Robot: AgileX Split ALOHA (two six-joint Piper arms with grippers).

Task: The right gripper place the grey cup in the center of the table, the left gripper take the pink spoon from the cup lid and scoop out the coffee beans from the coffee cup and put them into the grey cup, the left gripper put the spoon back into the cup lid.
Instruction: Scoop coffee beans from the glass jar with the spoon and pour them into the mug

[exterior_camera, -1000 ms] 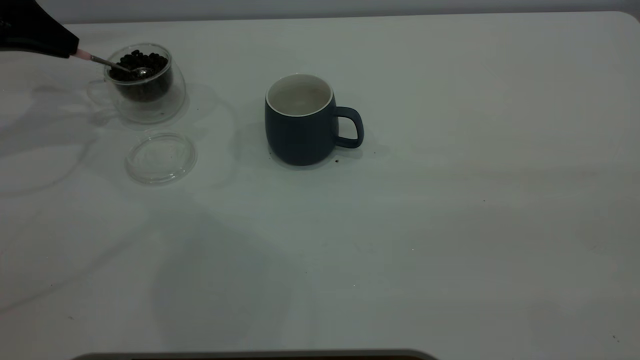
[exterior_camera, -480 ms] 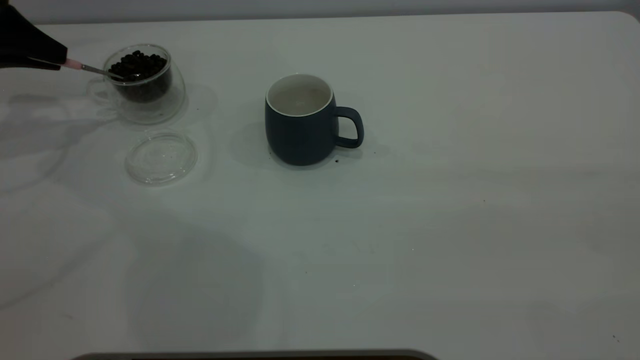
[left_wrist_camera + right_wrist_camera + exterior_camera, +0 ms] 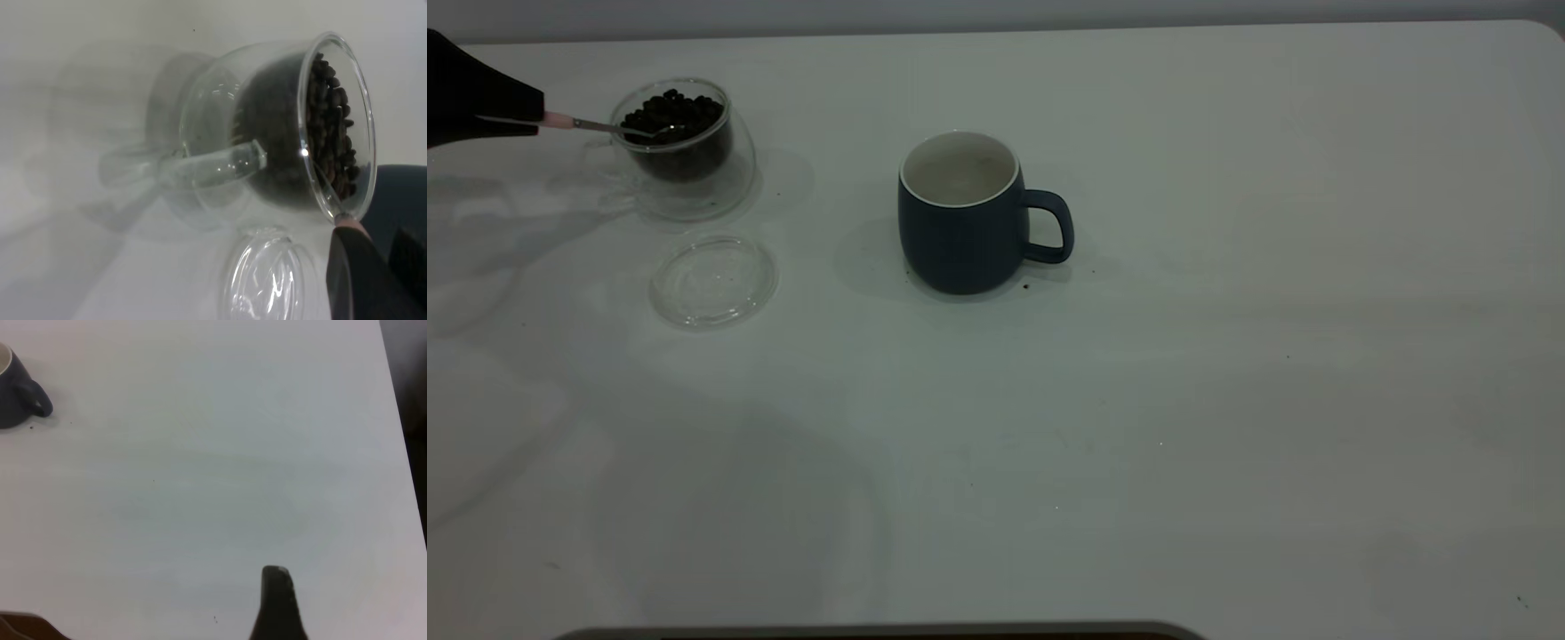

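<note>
The clear glass coffee cup (image 3: 685, 169) stands at the table's far left, heaped with dark coffee beans (image 3: 674, 111). My left gripper (image 3: 535, 120) reaches in from the left edge, shut on the pink spoon (image 3: 578, 124). The spoon lies nearly level over the rim, its metal bowl resting on the beans. In the left wrist view the coffee cup (image 3: 280, 133), its beans (image 3: 330, 127) and the spoon's pink handle (image 3: 350, 225) lie ahead of the gripper (image 3: 383, 267). The cup lid (image 3: 713, 280) lies bare in front of the coffee cup. The grey cup (image 3: 960, 213) stands upright mid-table, handle to the right.
My right gripper (image 3: 277, 603) hangs over the bare white table (image 3: 1227, 400), well to the right of the grey cup (image 3: 13, 387). The table's edge (image 3: 393, 420) runs close by it. A tiny dark speck (image 3: 1025, 286) lies beside the grey cup's base.
My left gripper has dropped and drawn back to the left. The spoon has tipped from a downward slant to nearly level, its bowl pulled toward the cup's left rim.
</note>
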